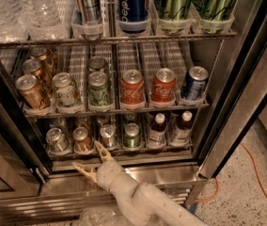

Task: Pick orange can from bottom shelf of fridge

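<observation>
The fridge point(246, 93) stands open. On its bottom shelf point(124, 150) stands a row of short cans. The orange can point(82, 138) is second from the left, upright, copper-orange with a silver lid. My gripper point(90, 157) is open and empty, just in front of the shelf's front edge and a little below and right of the orange can. One finger point(100, 149) points up between the orange can and the silver can point(108, 135) to its right. The other finger point(81, 168) lies over the steel base panel.
The bottom shelf also holds a silver can point(56, 139), a green can point(132, 134) and two brown white-capped bottles point(157, 129). The rack above holds bronze-gold cans point(32, 91) and Coca-Cola cans point(132, 87). An orange cable point(260, 173) lies on the floor at right.
</observation>
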